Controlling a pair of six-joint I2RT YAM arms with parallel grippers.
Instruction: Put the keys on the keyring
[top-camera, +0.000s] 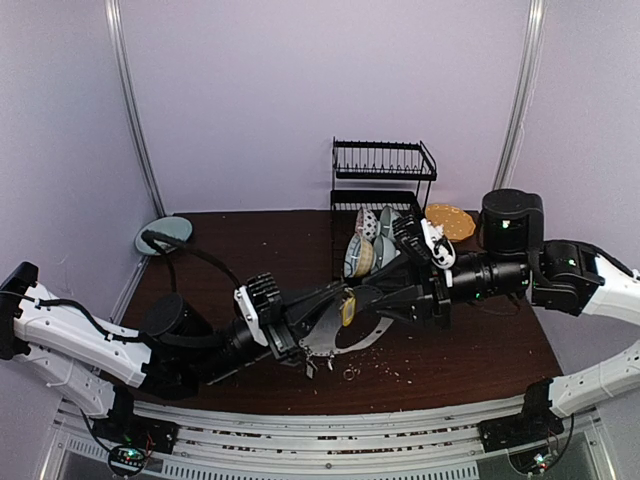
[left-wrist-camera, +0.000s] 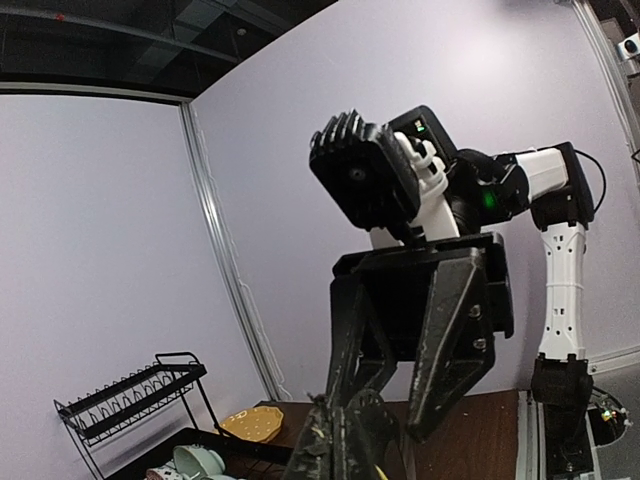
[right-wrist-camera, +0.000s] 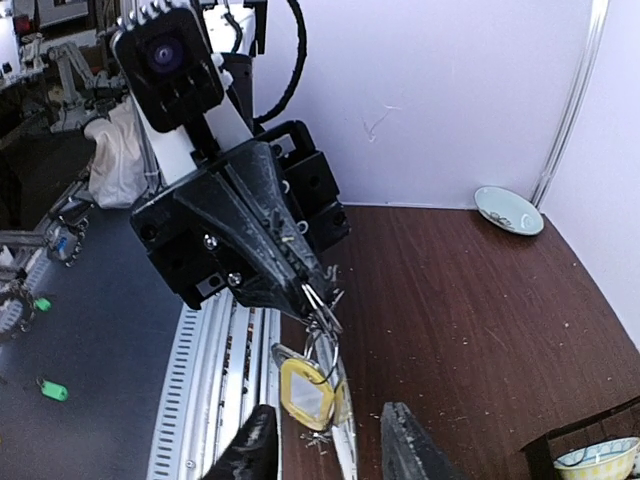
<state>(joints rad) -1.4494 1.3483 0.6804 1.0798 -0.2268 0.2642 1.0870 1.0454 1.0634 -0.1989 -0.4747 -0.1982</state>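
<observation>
My left gripper (top-camera: 328, 306) is shut on thin wire loops of the keyring; its black fingers fill the upper left of the right wrist view (right-wrist-camera: 250, 225). The keyring's grey hoop (top-camera: 368, 337) hangs below it over the table and also shows in the right wrist view (right-wrist-camera: 345, 440). The yellow tag (right-wrist-camera: 305, 390) with the silver key (right-wrist-camera: 276, 351) dangles from those loops. My right gripper (right-wrist-camera: 330, 450) is open, one fingertip on each side of the tag, not touching it. In the left wrist view my shut left gripper (left-wrist-camera: 335, 445) faces the open right gripper (left-wrist-camera: 400, 400).
A black dish rack (top-camera: 385, 190) with bowls (top-camera: 365, 250) stands at the back, a yellow plate (top-camera: 450, 220) beside it. A small teal plate (top-camera: 163, 235) lies at the far left. A tiny loose ring (top-camera: 350, 374) and crumbs lie on the brown table (top-camera: 470, 350).
</observation>
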